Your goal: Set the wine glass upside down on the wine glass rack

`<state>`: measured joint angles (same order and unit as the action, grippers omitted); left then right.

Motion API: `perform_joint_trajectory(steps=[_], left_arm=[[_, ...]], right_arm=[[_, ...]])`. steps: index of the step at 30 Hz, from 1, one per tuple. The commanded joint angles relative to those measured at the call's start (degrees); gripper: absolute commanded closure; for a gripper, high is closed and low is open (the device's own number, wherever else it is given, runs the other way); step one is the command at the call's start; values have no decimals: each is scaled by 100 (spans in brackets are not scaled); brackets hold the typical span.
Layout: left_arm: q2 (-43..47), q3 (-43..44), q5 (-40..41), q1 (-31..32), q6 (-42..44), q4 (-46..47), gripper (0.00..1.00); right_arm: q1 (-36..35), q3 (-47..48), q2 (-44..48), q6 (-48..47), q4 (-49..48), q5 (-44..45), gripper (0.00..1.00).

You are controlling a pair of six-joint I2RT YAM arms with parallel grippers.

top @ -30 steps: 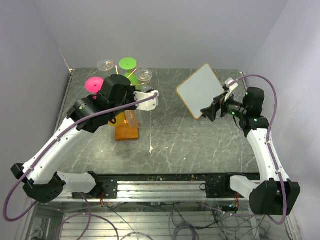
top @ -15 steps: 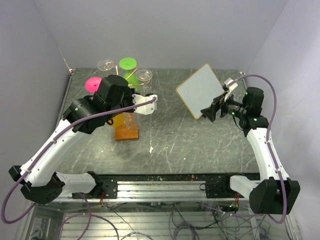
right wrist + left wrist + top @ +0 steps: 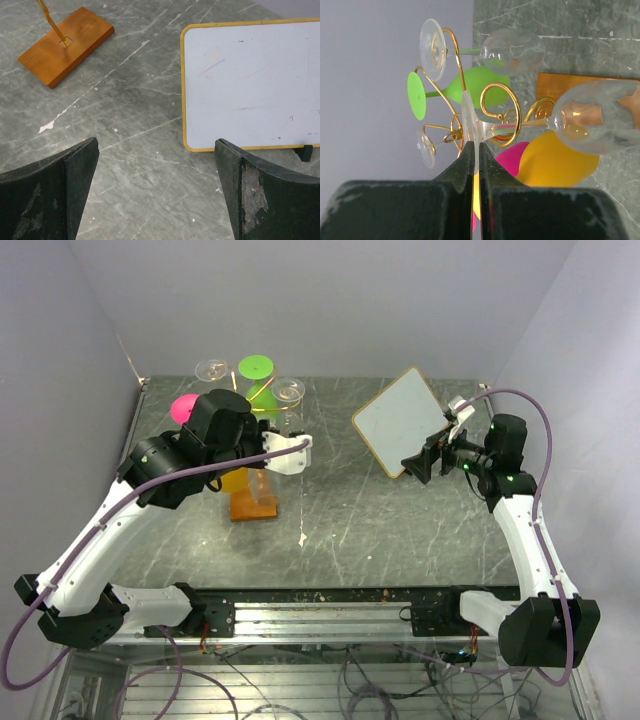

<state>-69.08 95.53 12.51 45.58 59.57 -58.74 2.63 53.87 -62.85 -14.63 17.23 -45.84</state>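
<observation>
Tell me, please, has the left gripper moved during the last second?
Yes: the left gripper has slid slightly toward the table's near edge, closer to the rack's wooden base.

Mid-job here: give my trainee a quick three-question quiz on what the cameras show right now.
1. True or false: the right gripper has open, empty jaws.
2. Which part of the clear wine glass is the left gripper shut on? A bowl, B stem, C foot.
3. Fill in: the wire hooks of the rack are ___ coloured.
Key: 1 true; 2 C; 3 gold.
</observation>
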Motion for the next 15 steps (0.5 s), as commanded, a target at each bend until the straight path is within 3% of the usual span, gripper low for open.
perform_joint_trajectory(steps=[1,15], left_arm=[[114,294,-326,23,37,4,93],[3,389,-597,27,-9,116,93]], right_arm=[[40,27,-39,-92,8,-21,0],[35,45,-58,-114,30,-39,0]])
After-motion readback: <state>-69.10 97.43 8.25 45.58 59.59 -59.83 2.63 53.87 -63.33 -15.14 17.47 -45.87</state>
